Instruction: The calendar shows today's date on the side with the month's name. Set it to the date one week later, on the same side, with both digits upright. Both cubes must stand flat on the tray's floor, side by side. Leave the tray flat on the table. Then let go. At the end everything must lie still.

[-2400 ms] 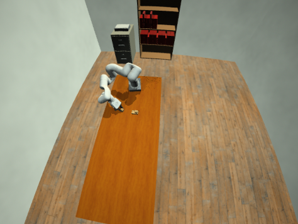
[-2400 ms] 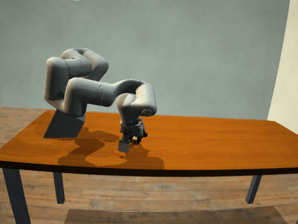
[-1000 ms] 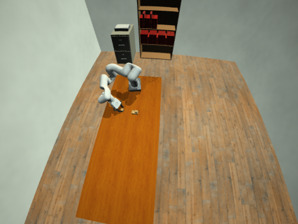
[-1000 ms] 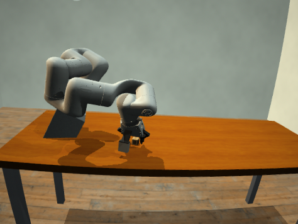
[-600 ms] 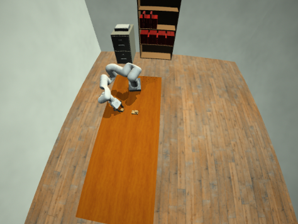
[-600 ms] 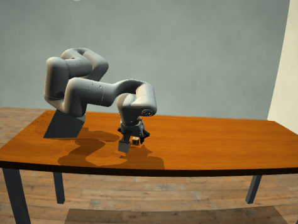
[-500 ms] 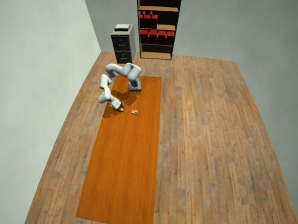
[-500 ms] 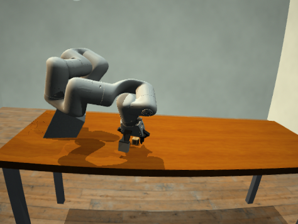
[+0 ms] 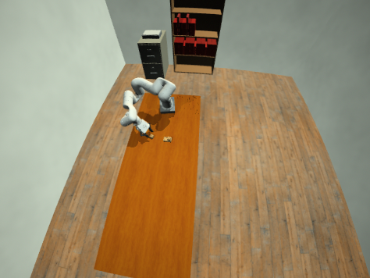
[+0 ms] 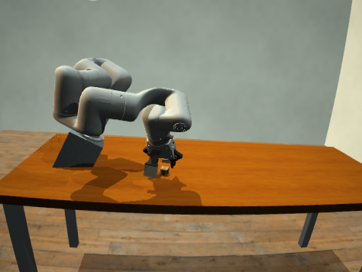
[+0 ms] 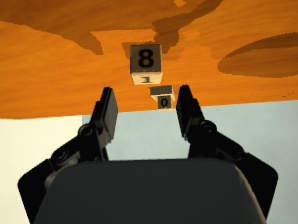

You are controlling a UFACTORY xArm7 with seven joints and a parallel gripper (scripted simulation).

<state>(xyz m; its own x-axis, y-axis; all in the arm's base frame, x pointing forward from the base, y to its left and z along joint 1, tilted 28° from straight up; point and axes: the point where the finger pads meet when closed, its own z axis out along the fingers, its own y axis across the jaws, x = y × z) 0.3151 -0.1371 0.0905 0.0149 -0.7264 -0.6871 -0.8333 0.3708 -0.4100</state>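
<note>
My gripper (image 11: pixel 146 97) is open and holds nothing. It hangs low over the orange table near the arm's base, as the overhead view (image 9: pixel 146 133) and the side view (image 10: pixel 162 163) also show. A pale cube (image 11: pixel 146 62) with an 8 on the face towards me and a 1 on the adjoining face stands on the table just beyond my fingertips, clear of both fingers. It also shows in the overhead view (image 9: pixel 151 136) and the side view (image 10: pixel 164 170). The small tray (image 9: pixel 165 139) lies a short way further on. The second cube (image 11: pixel 162 97), showing a 0, sits there.
The arm's base (image 9: pixel 167 106) stands at the far end of the table. The cube and my gripper are close to the table's long edge. A filing cabinet (image 9: pixel 153 54) and a bookshelf (image 9: pixel 197 35) stand on the floor behind.
</note>
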